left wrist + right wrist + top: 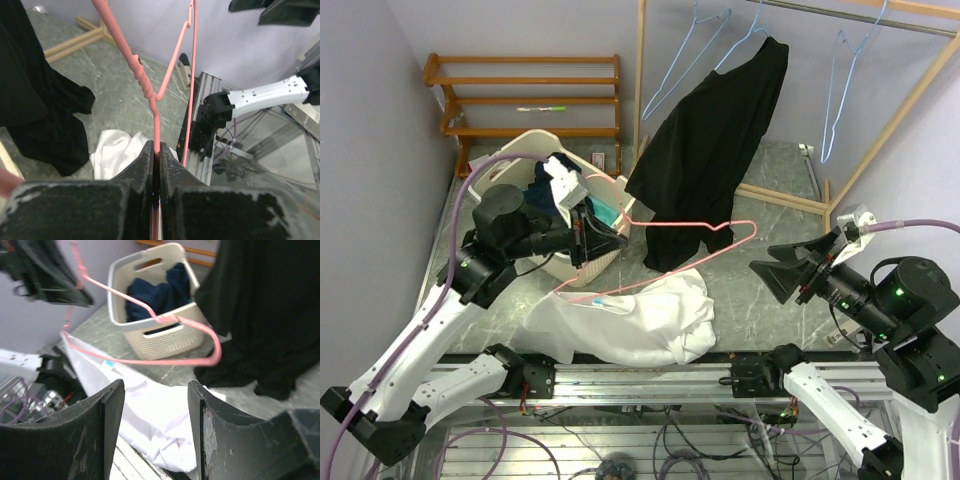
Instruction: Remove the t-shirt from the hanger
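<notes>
The white t-shirt (pixel 630 322) lies crumpled partly on the table by the near edge. Above it hangs a pink wire hanger (pixel 705 224), with the shirt still on its left end, its lower bar slanting down over the shirt. My left gripper (pixel 618 240) is shut on the hanger's wire near the hook; in the left wrist view the jaws (pixel 156 147) pinch the pink wire (pixel 150 95), with the t-shirt (pixel 117 152) below. My right gripper (pixel 760 258) stands open to the right of the hanger, holding nothing. In its wrist view the gripper (pixel 155 387) frames the t-shirt (pixel 155 412), with the hanger (pixel 150 360) beyond.
A white laundry basket (pixel 542 139) with dark blue clothes stands behind the left gripper. A black garment (pixel 710 150) hangs from a wooden rack (pixel 640 80) with blue hangers (pixel 840 90). A wooden shelf (pixel 520 95) stands at the back left.
</notes>
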Robot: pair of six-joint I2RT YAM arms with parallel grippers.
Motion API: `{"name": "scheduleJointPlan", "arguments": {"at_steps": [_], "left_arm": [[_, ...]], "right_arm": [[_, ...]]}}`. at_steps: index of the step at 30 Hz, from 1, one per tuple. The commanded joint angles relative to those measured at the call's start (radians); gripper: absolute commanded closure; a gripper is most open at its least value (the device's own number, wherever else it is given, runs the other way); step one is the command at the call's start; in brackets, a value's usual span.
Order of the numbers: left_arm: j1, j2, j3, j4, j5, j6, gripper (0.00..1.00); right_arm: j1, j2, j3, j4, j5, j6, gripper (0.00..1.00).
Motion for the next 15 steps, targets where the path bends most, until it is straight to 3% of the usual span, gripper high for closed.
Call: {"name": "scheduleJointPlan", "arguments": {"at_steps": [1,8,15], "left_arm": [[-0.002,0.031,-0.002,0.063,0.148,0.006,0.93],[-0.015,0.074,0.003,0.082,0.241,0.011,0.93],[-0.039,0.116,0.035,0.071,0.243,0.035,0.93]], "right_arm": [[-0.001,0.047,0.041,0.107,-0.254,-0.038,0.46],[-0.002,0.179,-0.001,0.299,-0.437,0.027,0.46],[-0.001,0.306,0.003,0.37,-0.571,0.044,0.46]]}}
